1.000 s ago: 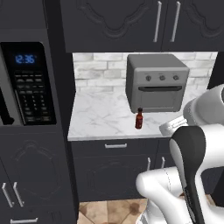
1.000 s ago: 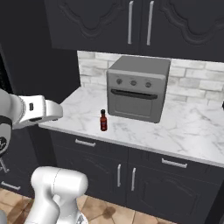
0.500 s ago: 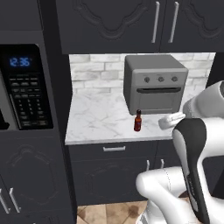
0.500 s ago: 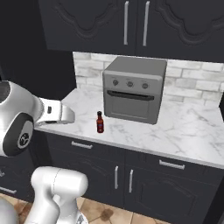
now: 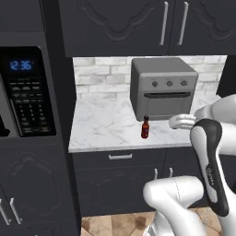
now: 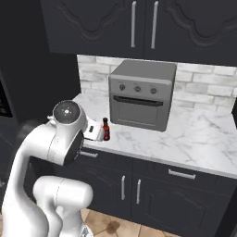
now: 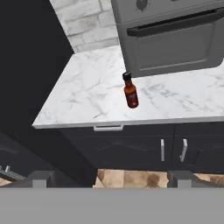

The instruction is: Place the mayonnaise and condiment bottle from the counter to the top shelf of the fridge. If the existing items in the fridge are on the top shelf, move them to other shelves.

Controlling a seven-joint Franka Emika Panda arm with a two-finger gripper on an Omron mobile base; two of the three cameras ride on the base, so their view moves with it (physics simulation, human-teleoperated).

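1 condiment bottle (image 5: 145,127) stands upright on the tabletop (image 5: 106,129), a small dark red bottle with a narrow neck and black cap. It sits near the front edge of the white-grey veined marble, just in front of the lower left corner of the toaster oven (image 5: 162,86), apart from it. In the right base view the same bottle (image 6: 106,129) stands left of the oven (image 6: 141,95), close beside the white wrist of the arm (image 6: 69,134), which partly hides the tabletop (image 6: 194,134) edge there.

The end effector (image 7: 111,177) is released: in the hand view its 2 dark fingertips (image 7: 40,178) stand wide apart at the bottom, with nothing between them. It is held back from the tabletop (image 7: 87,94) and looks down at the bottle (image 7: 130,90), which stands well ahead of the fingertips and roughly midway between them; there is no contact.

Below the marble are black cabinets (image 5: 120,184) and a drawer with a silver handle (image 5: 120,156). Dark upper cabinets (image 5: 138,25) hang above a pale brick backsplash (image 5: 101,83). In the left base view a black microwave panel (image 5: 27,97) with a lit blue clock sits in the dark column to the left of the tabletop. The floor (image 7: 131,177) under the cabinets is brown tile.
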